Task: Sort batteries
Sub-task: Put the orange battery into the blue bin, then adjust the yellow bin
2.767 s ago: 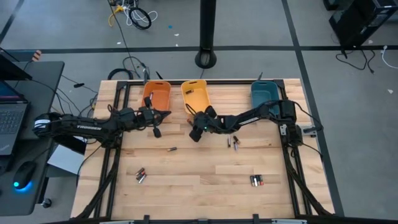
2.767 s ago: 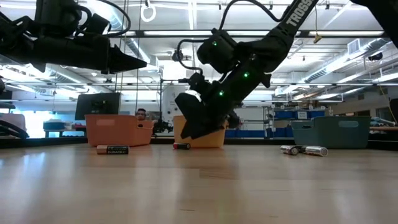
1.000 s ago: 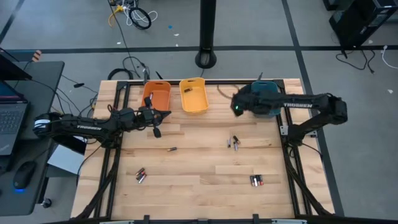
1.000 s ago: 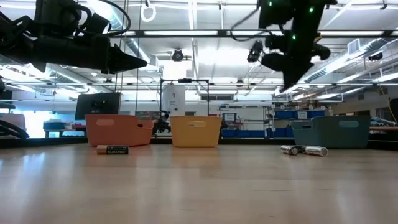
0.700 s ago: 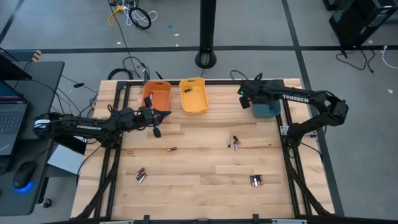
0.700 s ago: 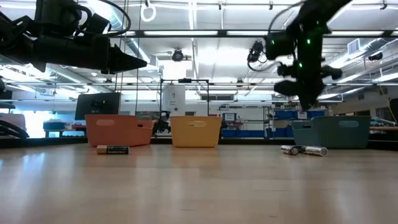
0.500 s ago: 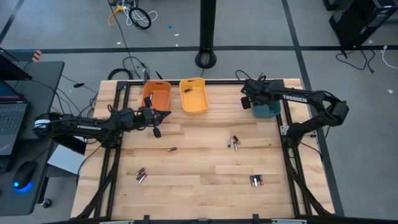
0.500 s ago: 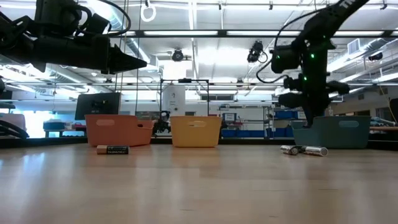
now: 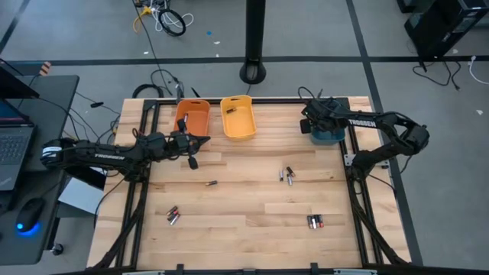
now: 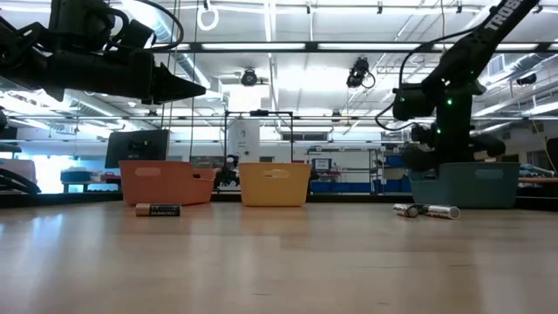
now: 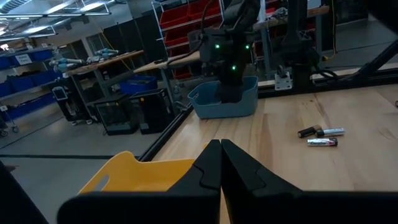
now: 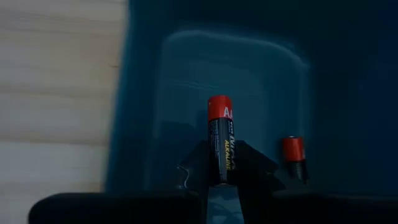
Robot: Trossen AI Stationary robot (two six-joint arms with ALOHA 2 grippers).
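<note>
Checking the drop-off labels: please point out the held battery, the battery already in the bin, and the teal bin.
held battery (image 12: pixel 220 144), right wrist view: middle of its dark body.
battery in the bin (image 12: pixel 294 157), right wrist view: its body.
teal bin (image 12: pixel 142 112), right wrist view: inner side wall.

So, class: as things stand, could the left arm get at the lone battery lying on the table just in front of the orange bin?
Probably yes. The left gripper hangs shut above the table beside the orange bin, and the lone battery lies on open wood close by with nothing between them. It would have to open first.
</note>
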